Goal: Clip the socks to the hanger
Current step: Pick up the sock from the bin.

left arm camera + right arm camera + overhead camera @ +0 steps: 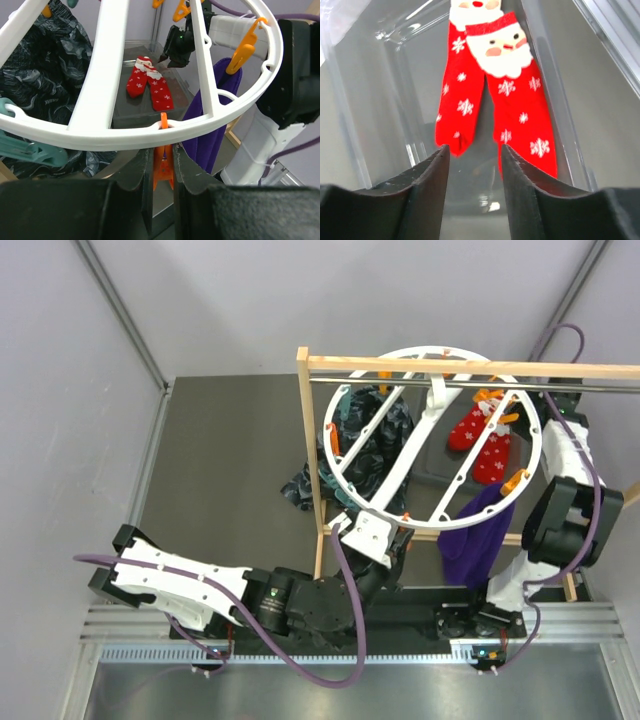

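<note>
The left gripper (161, 151) clenches an orange clip (163, 172) at the hanger's (107, 65) seven o'clock rim. The right gripper (472, 150) hangs released and empty above the red socks (512, 105).

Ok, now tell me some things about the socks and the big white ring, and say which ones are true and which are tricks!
1. The red Santa socks are clipped to the hanger. False: they lie flat in a clear tray.
2. The left tool pinches an orange clip on the hanger's rim. True.
3. The purple sock hangs from the hanger. True.
4. The right tool is holding a sock. False: it is open and empty, above the red Santa socks.
</note>
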Robot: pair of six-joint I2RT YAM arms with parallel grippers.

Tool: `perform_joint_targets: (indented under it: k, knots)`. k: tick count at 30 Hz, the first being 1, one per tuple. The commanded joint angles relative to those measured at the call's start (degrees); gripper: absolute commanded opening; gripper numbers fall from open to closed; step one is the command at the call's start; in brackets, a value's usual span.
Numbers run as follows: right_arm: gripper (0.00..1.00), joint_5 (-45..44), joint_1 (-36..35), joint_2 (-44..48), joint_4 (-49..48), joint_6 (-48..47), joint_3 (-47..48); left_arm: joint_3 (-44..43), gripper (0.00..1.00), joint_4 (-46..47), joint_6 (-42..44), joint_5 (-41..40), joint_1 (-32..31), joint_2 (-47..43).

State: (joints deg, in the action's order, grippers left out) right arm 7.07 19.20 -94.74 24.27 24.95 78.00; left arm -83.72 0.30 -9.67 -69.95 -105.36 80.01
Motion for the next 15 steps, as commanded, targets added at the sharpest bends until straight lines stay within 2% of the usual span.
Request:
perform_joint_targets:
  k: [1,6,15]
  knots:
    - [0.41,-6.71,-0.74,-6.14,-0.98,0.36,4.26,1.10,0.00,0.23,-0.08,-1.76,0.33,-0.55]
    - [0.41,-13.12,-4.43,-12.56,-1.77,-0.77,10.15,1.28,0.00,-2.21,-0.52,-4.22,0.51,-0.03]
    - [0.44,-25.26,-9.62,-26.01,3.41,-3.33,22.45,-2.93,0.00,-8.82,-5.36,-5.72,1.21,4.19]
